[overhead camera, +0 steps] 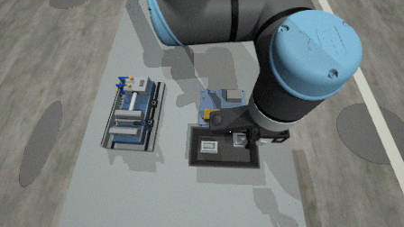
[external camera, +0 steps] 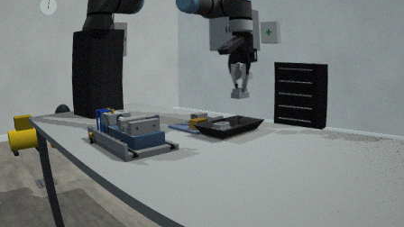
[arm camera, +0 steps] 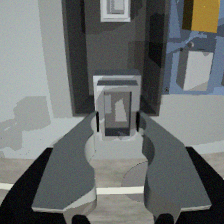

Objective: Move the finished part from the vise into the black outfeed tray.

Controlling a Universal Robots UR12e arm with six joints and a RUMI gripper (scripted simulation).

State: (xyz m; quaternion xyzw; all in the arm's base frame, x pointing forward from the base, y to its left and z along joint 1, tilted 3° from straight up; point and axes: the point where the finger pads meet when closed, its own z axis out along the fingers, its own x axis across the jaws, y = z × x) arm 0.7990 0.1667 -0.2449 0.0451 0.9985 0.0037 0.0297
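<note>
My gripper [external camera: 239, 87] is shut on the finished part [external camera: 240, 94], a grey block with a pocket on top, and holds it high above the black outfeed tray [external camera: 230, 125]. In the wrist view the part [arm camera: 117, 111] sits between my fingers over the tray's free right half [arm camera: 112, 60]. Another grey pocketed block [overhead camera: 209, 146] lies in the tray's left half [overhead camera: 224, 151]; it also shows in the wrist view [arm camera: 115, 10]. The vise [overhead camera: 133, 113] stands at the left with nothing between its jaws.
A blue infeed plate [overhead camera: 221, 105] with a yellow block [overhead camera: 208, 113] and a grey block [overhead camera: 234, 95] lies just behind the tray. A black louvred cabinet [external camera: 300, 94] stands beyond the table. The arm's black pedestal [external camera: 97, 71] is at the back left.
</note>
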